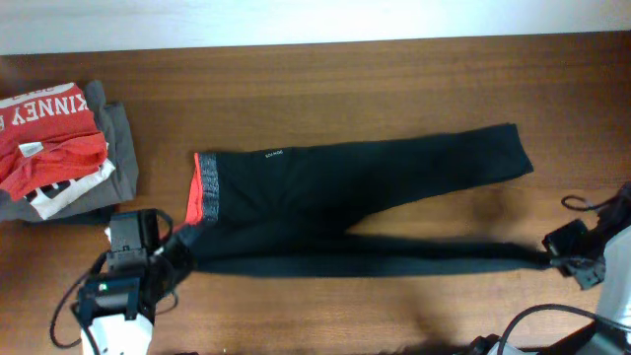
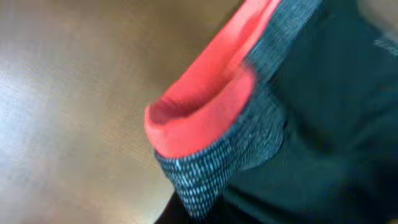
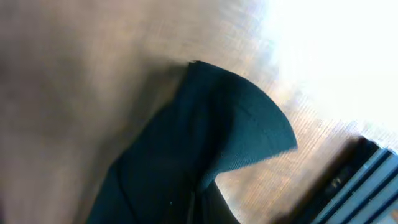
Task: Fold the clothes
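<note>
The pants [image 1: 355,197] are lying stretched across the middle of the worktop [image 1: 394,89], their long axis running side to side. The waistband [image 1: 205,189] is pointing toward the left arm and the two legs are trailing off toward the right arm. The left end effector [image 1: 180,247] is sitting right at the near corner of the waistband. In the left wrist view that red-trimmed edge is curling up off the wood, close to the lens. The right end effector [image 1: 554,256] is sitting at the other end, right at the cuff [image 3: 236,130] of the near leg, which is standing up off the wood in the right wrist view. So each arm is already at its own end of the near edge, and the rest of the cloth is lying away from both, toward the far side. Both end effectors are closed and clamped on the fabric. The near leg is looking drawn out straight between them, which fits that hold. A fold carried across toward the far leg [image 1: 444,158] would be meeting that leg's fabric. The red T-shirt [image 1: 49,138] and the grey garments [image 1: 120,138] under it are sitting well off to the far left, out of the way.
</note>
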